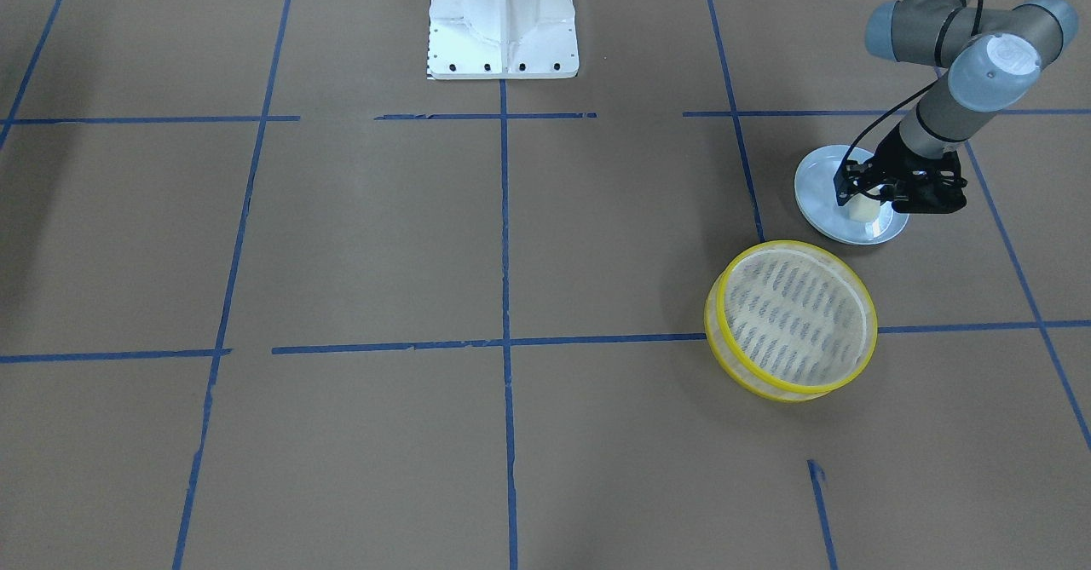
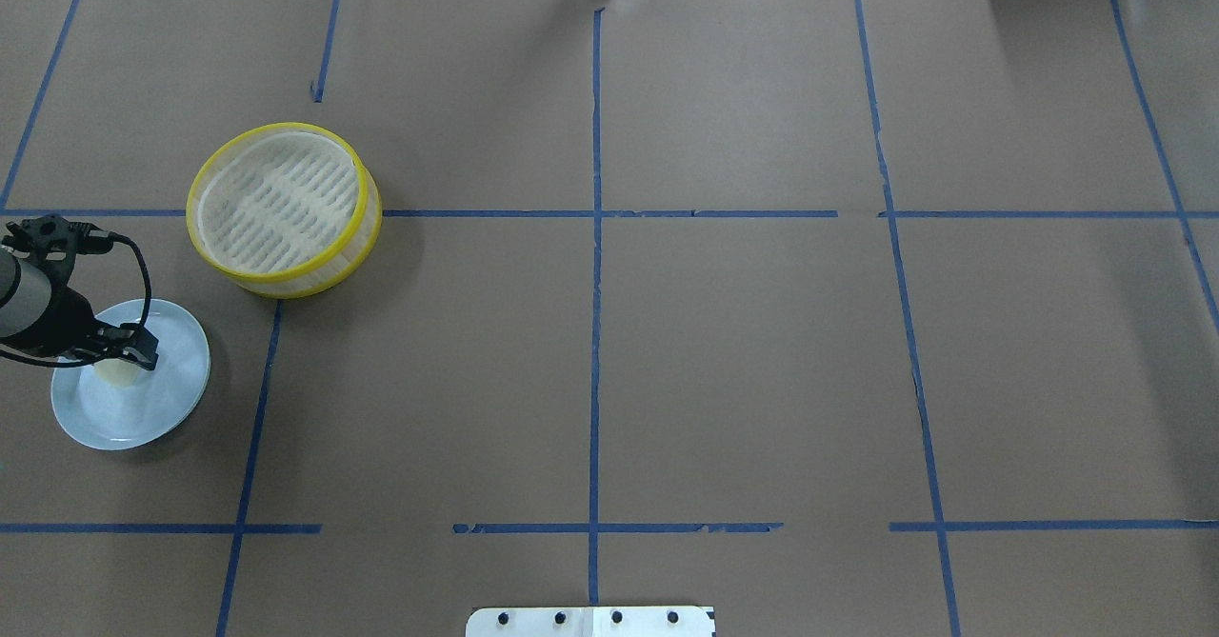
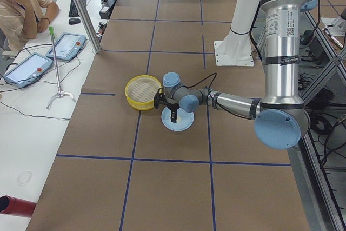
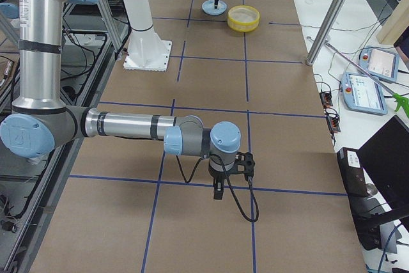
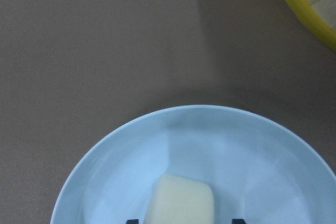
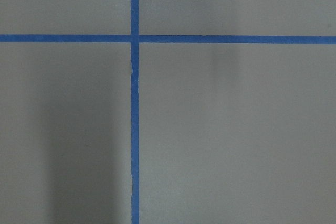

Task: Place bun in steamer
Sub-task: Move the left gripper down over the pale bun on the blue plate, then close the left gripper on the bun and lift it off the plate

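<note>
The cream-white bun [image 5: 181,203] lies on a pale blue plate [image 5: 247,156]. My left gripper [image 1: 868,205] is lowered over the plate, its fingertips [image 5: 132,220] on either side of the bun with a gap to each, so it is open. In the overhead view the gripper [image 2: 119,361] hides part of the bun [image 2: 116,373]. The steamer [image 2: 281,207], yellow-rimmed with a slatted floor, stands empty just beyond the plate [image 2: 171,385]; its rim shows in the left wrist view [image 5: 304,14]. My right gripper [image 4: 217,191] hangs over bare table far away; I cannot tell whether it is open.
The brown table is marked with blue tape lines [image 2: 595,237]. The robot's white base [image 1: 503,20] stands at the middle of the robot's side. An operator [image 3: 21,4] sits at a side desk with tablets [image 3: 66,45].
</note>
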